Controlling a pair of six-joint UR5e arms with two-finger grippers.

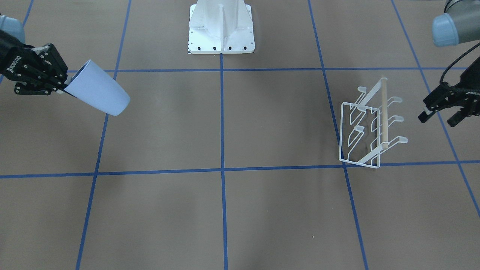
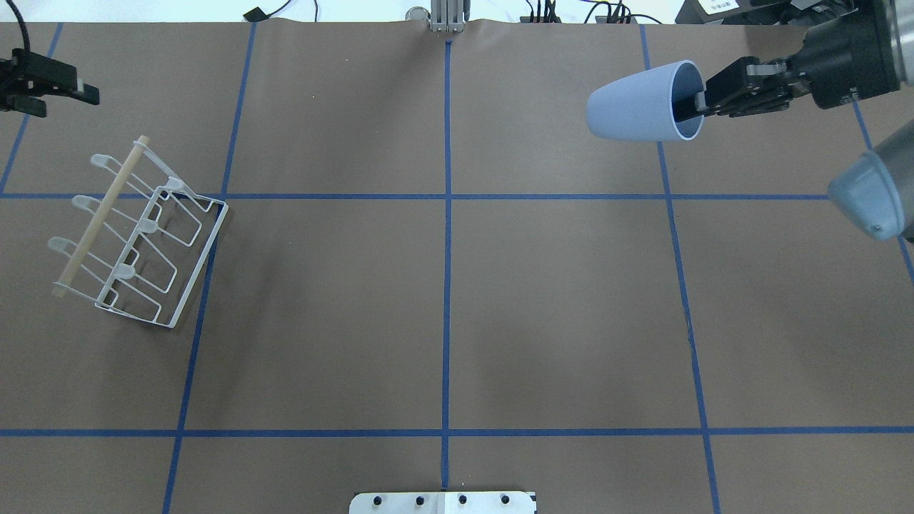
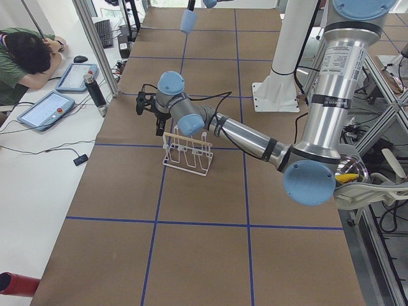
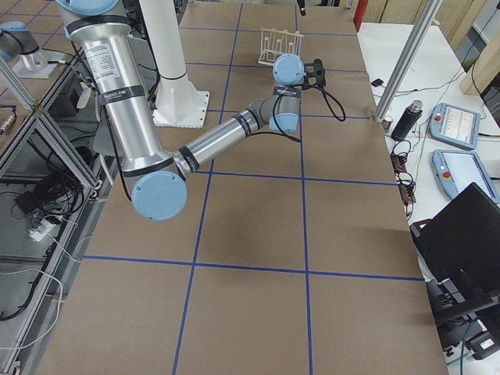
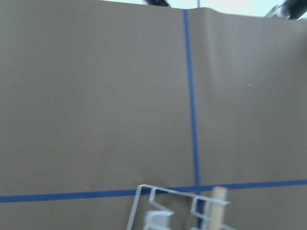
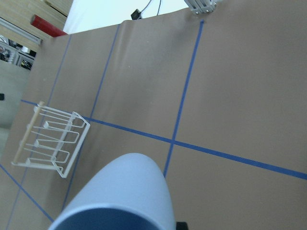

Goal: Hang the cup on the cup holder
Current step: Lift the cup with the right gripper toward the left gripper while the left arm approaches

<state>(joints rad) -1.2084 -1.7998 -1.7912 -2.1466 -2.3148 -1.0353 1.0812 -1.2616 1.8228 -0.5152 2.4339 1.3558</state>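
Note:
The light-blue cup hangs on its side in the air at the table's far right, mouth toward my right gripper. That gripper is shut on the cup's rim, one finger inside; it also shows in the front-facing view with the cup. The right wrist view shows the cup close up. The white wire cup holder with its wooden dowel stands on the table's left side, but on the right in the front-facing view. My left gripper is open and empty, just beyond the holder's outer side.
The robot's white base stands at the table's near middle edge. Blue tape lines grid the brown table. An operators' desk with tablets, a bottle and a person lies beyond the table's far edge.

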